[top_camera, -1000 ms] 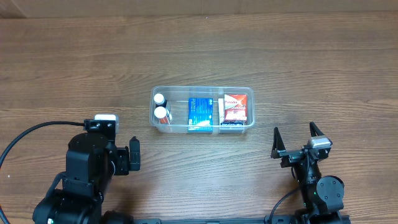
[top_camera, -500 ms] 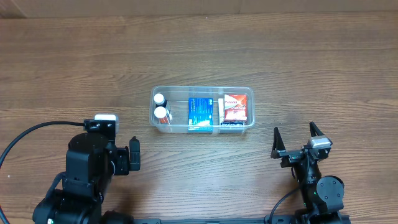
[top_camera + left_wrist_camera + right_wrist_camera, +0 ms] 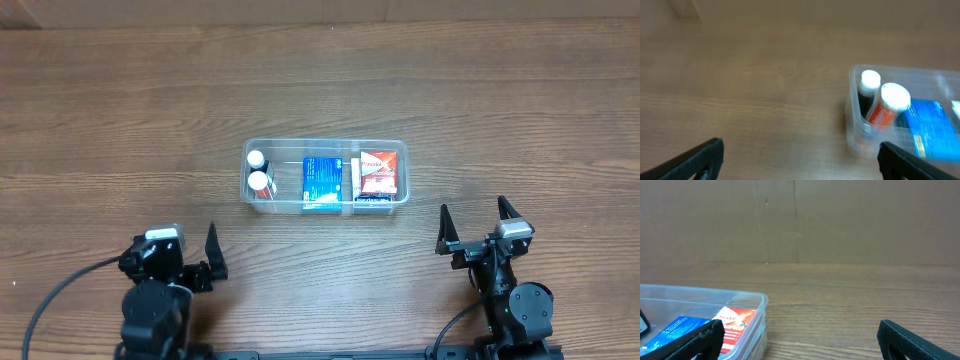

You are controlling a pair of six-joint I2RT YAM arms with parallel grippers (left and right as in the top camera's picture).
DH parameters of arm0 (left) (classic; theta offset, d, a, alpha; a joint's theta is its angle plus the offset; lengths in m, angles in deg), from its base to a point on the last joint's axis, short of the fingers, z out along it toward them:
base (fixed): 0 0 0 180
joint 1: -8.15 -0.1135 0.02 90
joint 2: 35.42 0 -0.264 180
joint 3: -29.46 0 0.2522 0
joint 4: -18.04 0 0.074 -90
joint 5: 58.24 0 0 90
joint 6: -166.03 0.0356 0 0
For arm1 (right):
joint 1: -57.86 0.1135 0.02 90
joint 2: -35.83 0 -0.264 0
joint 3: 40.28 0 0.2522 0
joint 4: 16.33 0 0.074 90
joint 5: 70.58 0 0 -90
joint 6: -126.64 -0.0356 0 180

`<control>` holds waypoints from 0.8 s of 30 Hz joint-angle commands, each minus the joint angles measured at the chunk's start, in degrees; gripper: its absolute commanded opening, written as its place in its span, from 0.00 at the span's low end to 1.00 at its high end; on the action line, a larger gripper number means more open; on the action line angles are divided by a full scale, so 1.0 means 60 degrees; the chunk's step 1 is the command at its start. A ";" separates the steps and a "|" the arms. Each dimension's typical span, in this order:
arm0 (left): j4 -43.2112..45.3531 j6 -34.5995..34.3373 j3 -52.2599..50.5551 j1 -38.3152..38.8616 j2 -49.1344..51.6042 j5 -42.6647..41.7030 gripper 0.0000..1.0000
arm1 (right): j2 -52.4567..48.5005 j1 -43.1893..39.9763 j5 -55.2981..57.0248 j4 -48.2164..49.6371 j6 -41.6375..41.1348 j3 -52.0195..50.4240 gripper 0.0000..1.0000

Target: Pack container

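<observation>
The table (image 3: 320,90) is bare wood across the whole overhead frame, except for the container (image 3: 396,148) at centre, slightly above the middle.

The container holds everything in sight: two bottles (image 3: 259,182) at its left end, a blue box (image 3: 321,180) in the middle, a red box (image 3: 377,174) at its right end. Nothing loose lies on the table around it. By that, the packing looks finished, or close to it.

The change is in the left arm. A second ago it stood taller in the lower left of the overhead frame, its bulk reaching up toward the container's level. Now it has folded down and back to the bottom edge. Its left hand (image 3: 196,262) points up the frame, well apart from the container, jaws wide open and holding nothing. The left wrist view confirms it: both fingers (image 3: 695,161) sit at the bottom corners with empty table between them, and the container off to the right.

The right hand (image 3: 472,226) has not moved, in the lower right, open wide and empty too.

Only the right arm is at rest now; the left is still moving. I judge this a retreat after the last item went in.
</observation>
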 commanded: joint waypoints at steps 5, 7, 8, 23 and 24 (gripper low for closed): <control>0.4353 -0.0029 -0.2994 -0.0543 -0.1410 -0.0015 1.00 | 0.0095 0.0000 -0.0087 0.0080 0.0033 -0.0102 1.00; 0.5224 -0.0029 -0.3468 -0.0656 -0.1439 -0.0044 1.00 | 0.0095 0.0000 -0.0087 0.0080 0.0036 -0.0102 1.00; 0.5217 -0.0018 -0.3555 -0.0692 -0.1439 -0.0197 1.00 | 0.0095 0.0000 -0.0091 0.0084 0.0036 -0.0102 1.00; 0.4761 -0.0033 -0.3544 -0.0703 -0.1435 -0.0448 1.00 | 0.0095 0.0000 -0.0087 0.0080 0.0036 -0.0102 1.00; 0.4761 -0.0033 -0.3544 -0.0703 -0.1435 -0.0448 1.00 | 0.0095 0.0000 -0.0087 0.0084 0.0033 -0.0102 1.00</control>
